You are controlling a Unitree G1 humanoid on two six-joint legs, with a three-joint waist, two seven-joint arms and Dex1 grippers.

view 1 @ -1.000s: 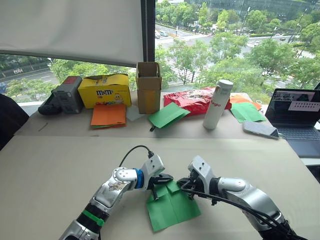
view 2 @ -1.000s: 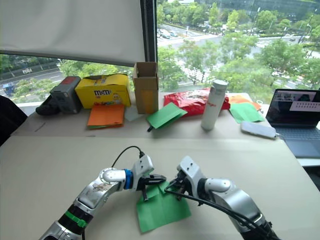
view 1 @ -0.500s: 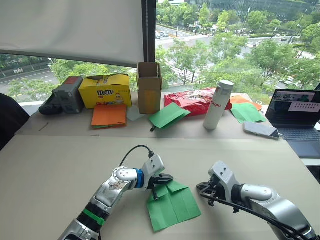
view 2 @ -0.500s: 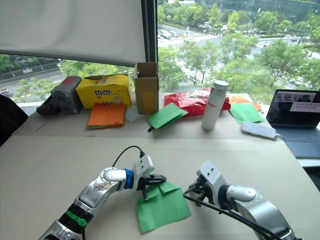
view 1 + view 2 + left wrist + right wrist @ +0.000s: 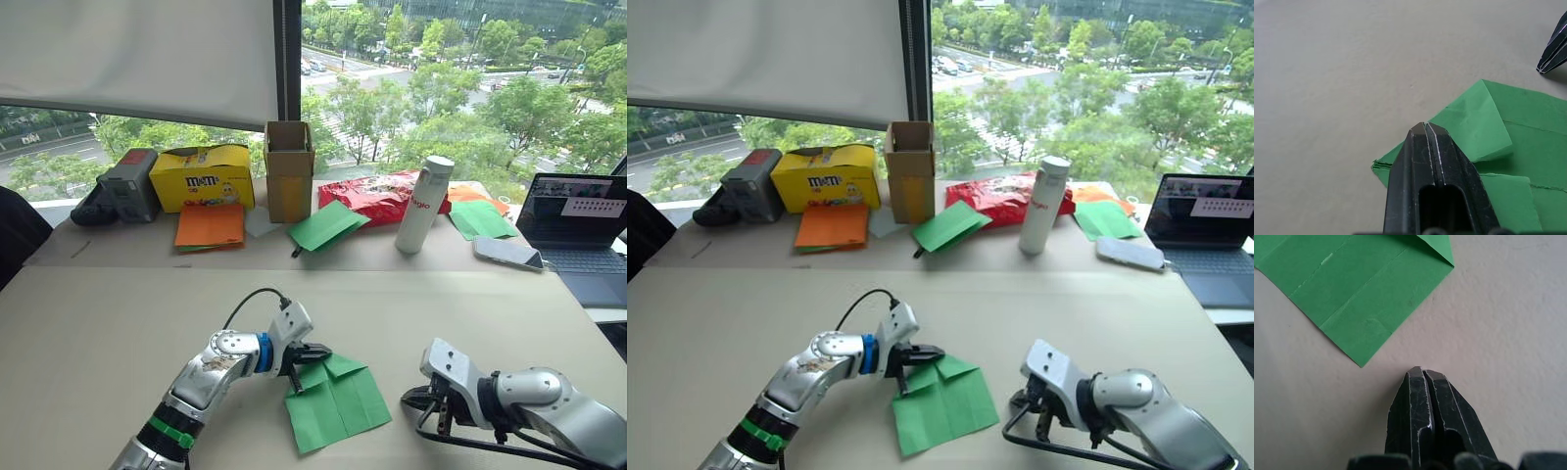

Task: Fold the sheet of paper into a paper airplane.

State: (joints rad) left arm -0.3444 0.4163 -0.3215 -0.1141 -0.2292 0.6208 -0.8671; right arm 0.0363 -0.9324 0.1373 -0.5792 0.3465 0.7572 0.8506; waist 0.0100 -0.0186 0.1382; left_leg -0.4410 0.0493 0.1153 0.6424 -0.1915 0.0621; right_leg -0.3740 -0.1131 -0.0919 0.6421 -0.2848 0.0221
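A wide, matte beige tabletop (image 5: pixel 98 343) fills the foreground. On the left, the robot's left gripper (image 5: pixel 315 354), two slim black fingers pressed flat together with nothing pinched between them, rests its tips on the upper left corner of the thin, bright green sheet of paper (image 5: pixel 338 406). The sheet lies flat near the middle of the near table, matte, with straight crease lines and its two top corners folded inward into small triangular flaps that form a shallow point. To the right, well apart from the paper, the right gripper (image 5: pixel 419 399) hovers low over bare table, its black fingers likewise closed on nothing. One second earlier this right gripper was touching the sheet's top right flap; it has since drawn back to the right, while the left gripper has stayed on its corner and the sheet has not shifted. Along the far table stand a yellow cardboard candy box (image 5: pixel 201 176), flat orange paper sheets (image 5: pixel 211 224), a tall brown carton (image 5: pixel 290 170), a white cylindrical bottle (image 5: pixel 423 204) and an open laptop (image 5: pixel 578 220).
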